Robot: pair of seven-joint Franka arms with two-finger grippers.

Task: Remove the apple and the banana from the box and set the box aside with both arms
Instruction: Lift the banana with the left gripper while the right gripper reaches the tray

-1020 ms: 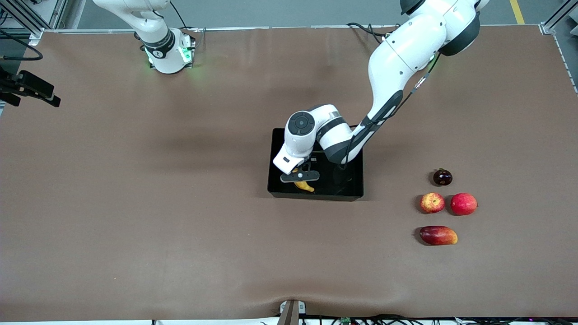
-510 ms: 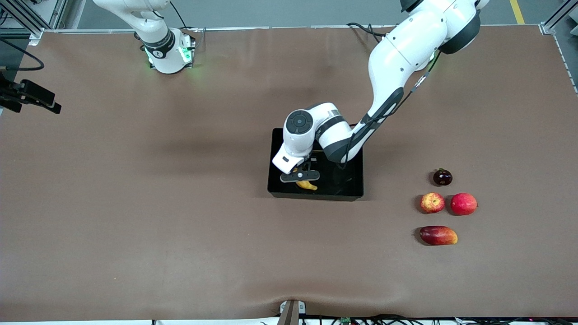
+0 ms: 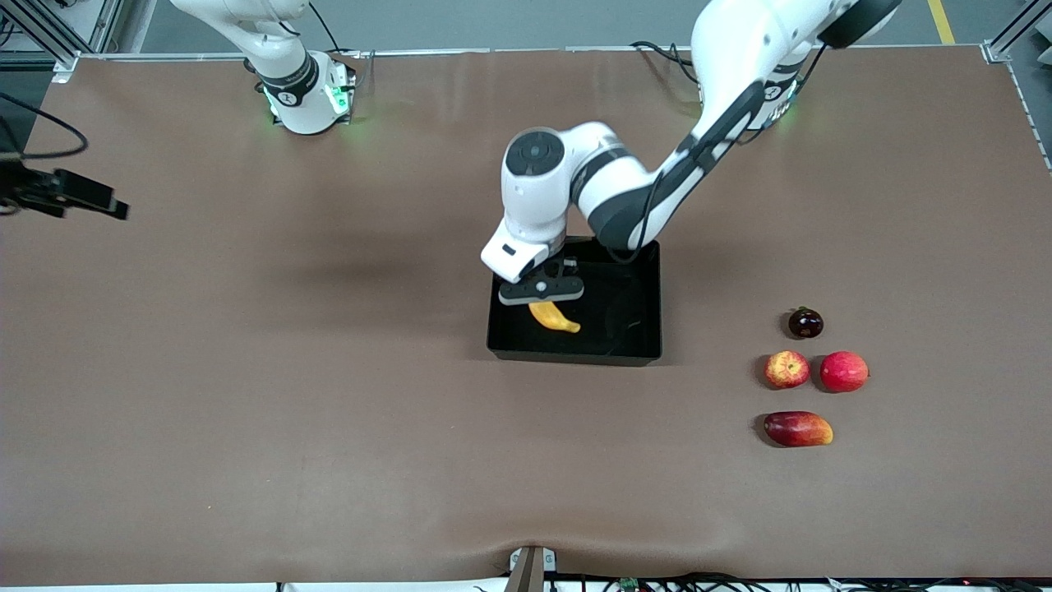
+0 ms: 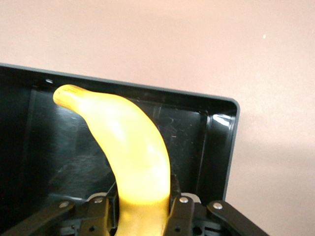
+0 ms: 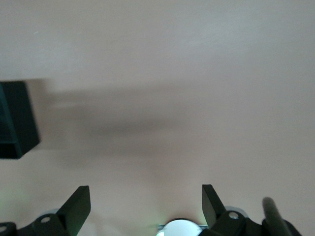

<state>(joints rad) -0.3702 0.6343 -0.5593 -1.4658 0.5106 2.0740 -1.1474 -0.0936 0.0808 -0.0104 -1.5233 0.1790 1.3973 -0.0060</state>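
Note:
My left gripper (image 3: 544, 305) is shut on the yellow banana (image 3: 555, 317) and holds it over the black box (image 3: 633, 355), at the box's end toward the right arm. In the left wrist view the banana (image 4: 130, 147) curves out from between the left gripper (image 4: 142, 212) fingers, above the box's floor and near its corner wall (image 4: 222, 147). The red and yellow apple (image 3: 786, 369) lies on the table toward the left arm's end. My right gripper (image 3: 78, 197) hangs open and holds nothing over the table's right-arm end; its fingers (image 5: 78, 206) show only bare table between them.
Beside the apple lie a plain red round fruit (image 3: 844, 372), a dark-red mango (image 3: 797, 429) nearer the camera and a small dark fruit (image 3: 805, 323) farther off. A corner of the box (image 5: 15, 118) shows in the right wrist view. Brown mat (image 3: 329, 411) covers the table.
The left gripper closed on the banana and has risen with it off the box's floor, shifting toward the robots' bases. The right gripper drifted slightly over the table's end.

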